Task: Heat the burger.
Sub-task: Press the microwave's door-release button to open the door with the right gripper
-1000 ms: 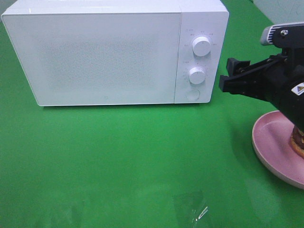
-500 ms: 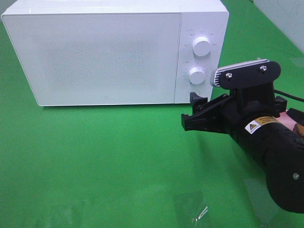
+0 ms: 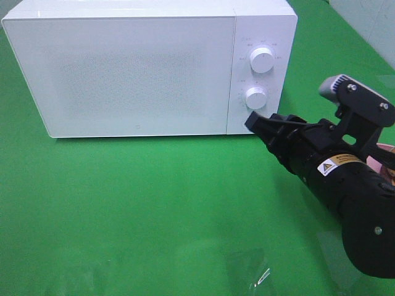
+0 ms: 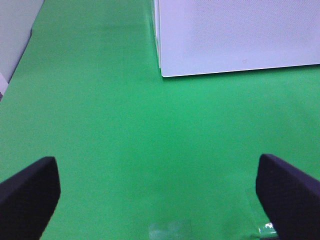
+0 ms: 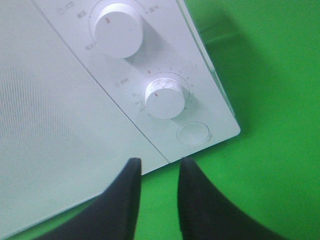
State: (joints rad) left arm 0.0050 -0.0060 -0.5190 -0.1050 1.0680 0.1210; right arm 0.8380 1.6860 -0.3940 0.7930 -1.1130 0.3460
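Observation:
The burger is hidden behind my right arm in the high view. Only a sliver of its pink plate shows there. The white microwave stands at the back with its door shut. My right gripper is empty and has its fingertips right at the round button under the two knobs. In the right wrist view the gripper has its jaws a narrow gap apart just below that button. My left gripper is wide open and empty over the green mat, out of the high view.
The microwave's two white knobs sit above the button. A patch of clear film lies on the green mat near the front edge. The microwave's lower front corner shows in the left wrist view.
My right arm has swung left from over the plate to the microwave's control panel. Its wrist has turned and the fingertips have come down to the round button. The left arm has not moved.

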